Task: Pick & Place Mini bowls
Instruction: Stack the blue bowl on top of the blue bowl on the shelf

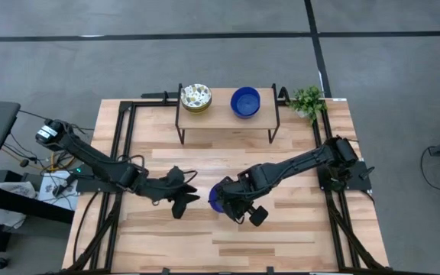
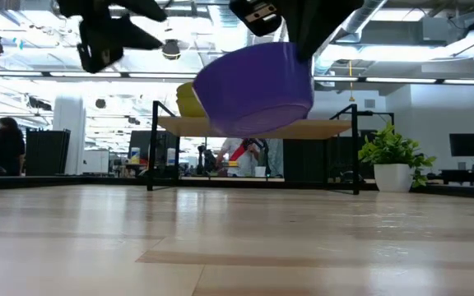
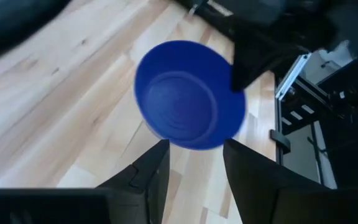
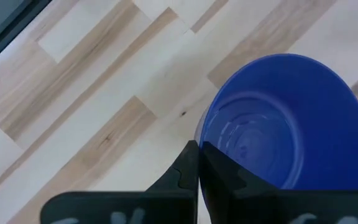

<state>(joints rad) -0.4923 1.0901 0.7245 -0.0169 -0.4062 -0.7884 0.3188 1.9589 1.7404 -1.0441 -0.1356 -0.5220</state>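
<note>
A glossy blue mini bowl (image 1: pixel 217 197) is in the air near the table's middle, held by my right gripper (image 4: pixel 199 150). In the low view the blue bowl (image 2: pixel 253 89) is tilted, well above the wood. My left gripper (image 3: pixel 194 163) is open just left of it, its fingers pointing at the blue bowl (image 3: pixel 188 93) without touching. On a small raised shelf (image 1: pixel 226 117) at the far side, a cream floral bowl (image 1: pixel 195 97) and a second blue bowl (image 1: pixel 245 101) rest on their bases. My right gripper holds the blue bowl by its rim (image 4: pixel 205 138), one finger inside the hollow and one finger (image 4: pixel 185 167) outside the wall. The bowl is lifted clear of the table and tilted, its underside (image 2: pixel 257 123) well above the wood.
A small green plant (image 1: pixel 308 101) in a white pot stands at the table's far right corner, beside the shelf. Black frame rails (image 1: pixel 121 130) run along the left and right sides. Bare wood (image 1: pixel 228 244) lies toward the near edge. People stand in the room behind the table.
</note>
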